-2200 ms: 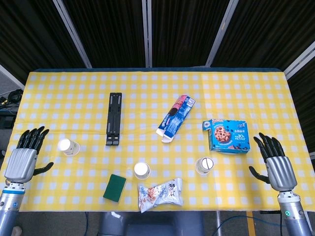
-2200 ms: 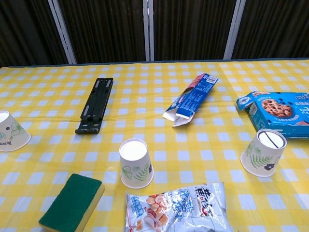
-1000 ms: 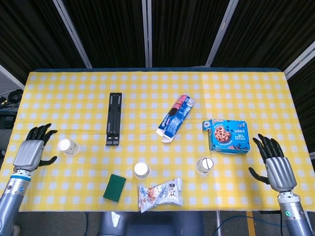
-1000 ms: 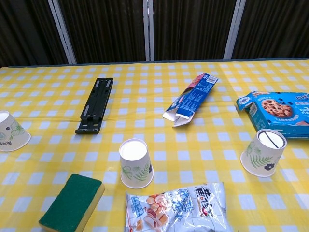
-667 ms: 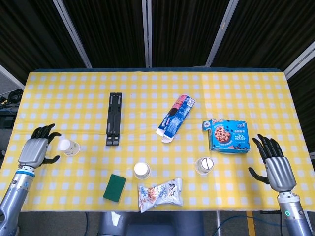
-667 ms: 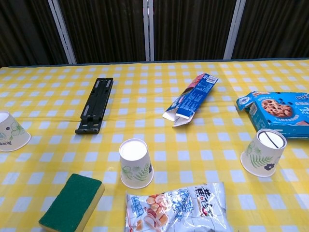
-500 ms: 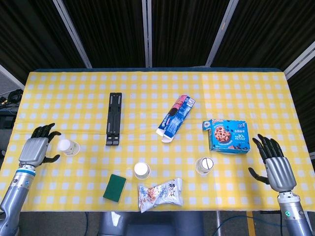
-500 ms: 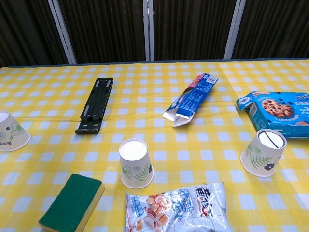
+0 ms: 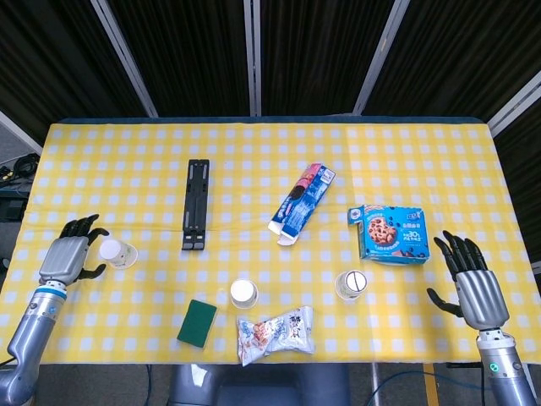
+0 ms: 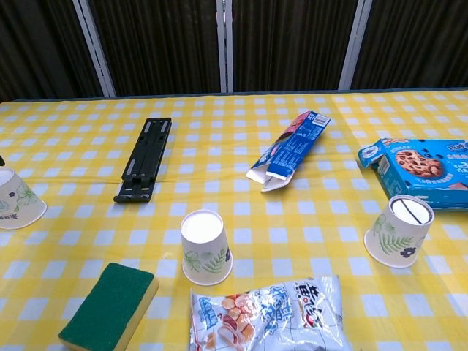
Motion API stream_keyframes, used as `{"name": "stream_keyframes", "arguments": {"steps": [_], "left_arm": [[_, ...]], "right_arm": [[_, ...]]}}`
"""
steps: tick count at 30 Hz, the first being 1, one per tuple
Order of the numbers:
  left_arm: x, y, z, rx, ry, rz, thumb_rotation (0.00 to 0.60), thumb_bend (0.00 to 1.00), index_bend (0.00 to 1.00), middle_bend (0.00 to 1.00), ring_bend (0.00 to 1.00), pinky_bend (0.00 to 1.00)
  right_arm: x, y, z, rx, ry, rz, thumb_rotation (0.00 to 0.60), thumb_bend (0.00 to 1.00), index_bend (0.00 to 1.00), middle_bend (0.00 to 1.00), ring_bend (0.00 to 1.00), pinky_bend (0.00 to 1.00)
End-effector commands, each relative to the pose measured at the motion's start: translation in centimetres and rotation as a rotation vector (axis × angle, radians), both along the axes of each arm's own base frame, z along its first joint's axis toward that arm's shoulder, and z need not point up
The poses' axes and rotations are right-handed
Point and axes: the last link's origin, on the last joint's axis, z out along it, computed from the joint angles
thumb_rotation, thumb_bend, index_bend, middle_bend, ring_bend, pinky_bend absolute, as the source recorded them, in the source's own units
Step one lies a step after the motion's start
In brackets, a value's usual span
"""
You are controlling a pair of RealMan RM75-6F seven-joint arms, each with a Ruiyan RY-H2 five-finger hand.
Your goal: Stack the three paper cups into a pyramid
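Note:
Three upside-down white paper cups with leaf prints stand on the yellow checked table. The left cup [image 9: 118,253] [image 10: 17,199] is near the left edge. The middle cup [image 9: 243,293] [image 10: 205,246] and the right cup [image 9: 352,285] [image 10: 400,229] stand near the front. My left hand [image 9: 69,255] is just left of the left cup, fingers spread around it, close to it but holding nothing that I can see. My right hand [image 9: 473,285] hovers open at the right edge, well right of the right cup.
A black bracket [image 9: 195,204], a tipped blue carton [image 9: 302,201], a blue cookie box [image 9: 392,234], a green sponge [image 9: 197,322] and a snack bag [image 9: 275,331] lie about the table. The sponge and the bag flank the middle cup at the front edge.
My left hand has moved right and forward until it reaches the left cup, fingers coming around it. The right hand and all cups have stayed put.

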Motion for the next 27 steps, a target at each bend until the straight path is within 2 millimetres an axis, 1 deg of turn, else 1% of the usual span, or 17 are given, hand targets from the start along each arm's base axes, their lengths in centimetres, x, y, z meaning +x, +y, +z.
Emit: {"name": "stream_keyframes", "arguments": {"steps": [1, 9, 18, 23, 27], "left_arm": [[0.0, 0.0, -0.3, -0.009, -0.003, -0.002, 0.6, 0.32, 0.29, 0.0, 0.0, 0.0], [0.3, 0.1, -0.7, 0.001, -0.023, -0.025, 0.6, 0.39, 0.33, 0.0, 0.0, 0.0], [0.4, -0.1, -0.9, 0.002, -0.038, -0.039, 0.6, 0.39, 0.35, 0.0, 0.0, 0.0], [2.0, -0.8, -0.2, 0.035, -0.103, -0.101, 0.6, 0.39, 0.35, 0.0, 0.0, 0.0], [4.2, -1.7, 0.2, 0.023, -0.158, -0.19, 0.6, 0.39, 0.35, 0.0, 0.0, 0.0]], "right_arm": [[0.0, 0.0, 0.0, 0.0, 0.0, 0.002, 0.6, 0.15, 0.06, 0.0, 0.0, 0.0], [0.0, 0.0, 0.1, -0.001, -0.001, 0.002, 0.6, 0.15, 0.06, 0.0, 0.0, 0.0], [-0.1, 0.1, 0.1, 0.005, 0.0, -0.001, 0.6, 0.15, 0.06, 0.0, 0.0, 0.0], [0.0, 0.1, 0.2, -0.001, -0.003, 0.0, 0.6, 0.15, 0.06, 0.0, 0.0, 0.0], [0.0, 0.1, 0.4, -0.006, -0.009, -0.001, 0.6, 0.15, 0.06, 0.0, 0.0, 0.0]]}}
